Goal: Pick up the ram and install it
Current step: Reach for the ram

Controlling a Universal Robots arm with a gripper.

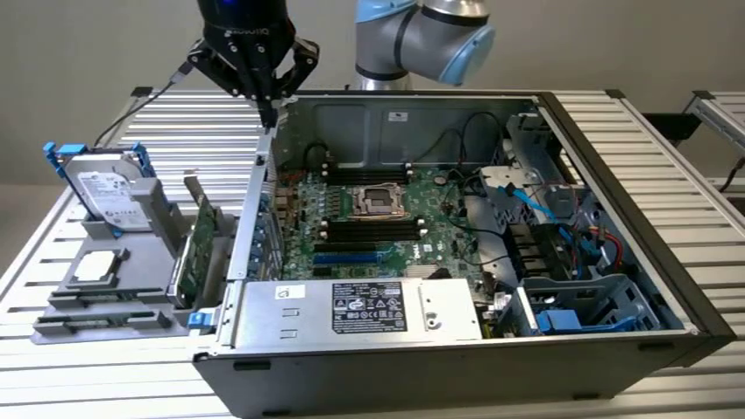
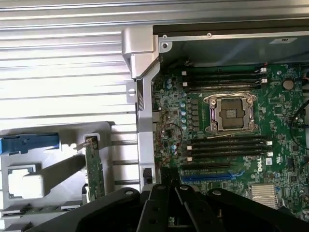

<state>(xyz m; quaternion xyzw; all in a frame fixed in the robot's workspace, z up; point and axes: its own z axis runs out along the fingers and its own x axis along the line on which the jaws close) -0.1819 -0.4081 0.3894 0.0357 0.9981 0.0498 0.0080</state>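
Slatted table (image 1: pixel 209 144): closed fingers (image 1: pixel 268 98) point down.

Black tool (image 1: pixel 270 112) here. Below it the motherboard (image 1: pixel 442 236) shows green, striped with black slots (image 1: pixel 372 231). Away from the tool, a silver hard drive (image 1: pixel 105 192) wears blue rails (image 1: pixel 52 157). Tabletop (image 1: pixel 174 122): pale grey, ribbed.

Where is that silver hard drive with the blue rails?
The hard drive stands propped in the grey holder at the exterior view's left, outside the open computer case.
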